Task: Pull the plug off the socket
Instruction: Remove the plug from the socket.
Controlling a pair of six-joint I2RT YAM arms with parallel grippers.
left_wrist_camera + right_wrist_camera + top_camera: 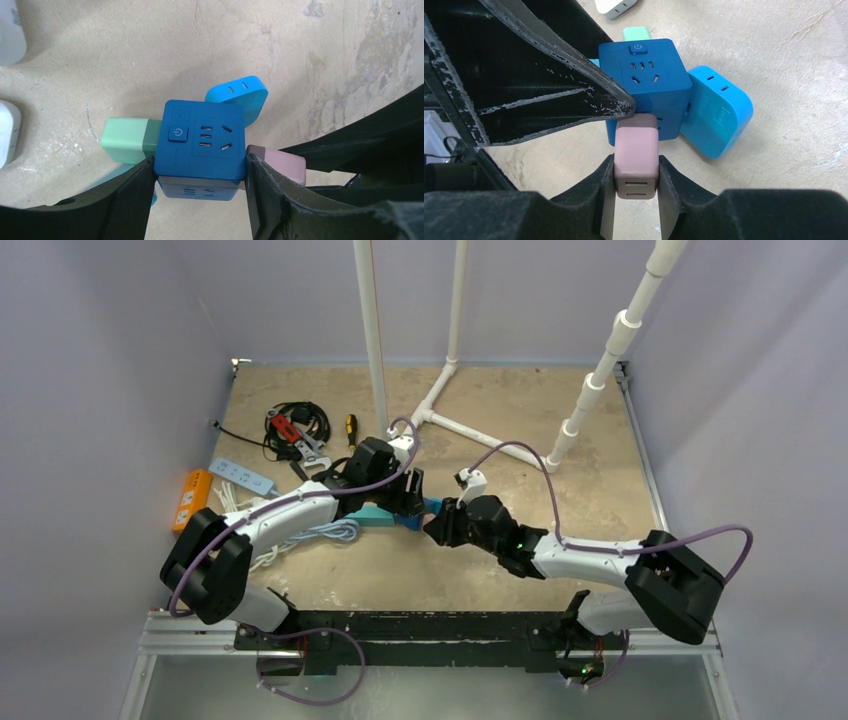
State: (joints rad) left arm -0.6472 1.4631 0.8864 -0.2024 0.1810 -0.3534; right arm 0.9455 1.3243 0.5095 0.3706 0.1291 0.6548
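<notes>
Your right tool (636, 172) is clamped on the pink plug (636, 145), which juts from the socket's (646, 75) right face at the middle of the counter (500, 410). The plug's long axis runs straight back into that tool, so pull rightward along it. Your left tool (200, 167) grips the socket's sides, bracing it. Both wrist views show the clamp; the left shows much of the plug.

We see a beige, scuffed desk (520, 400) beneath the jaws, enclosed by plain pale lavender walls (100, 340) to their left, right and far side. White pipes (372, 330) rise from the desk beyond the jaws. Lighting is even and diffuse, with soft shadows.
</notes>
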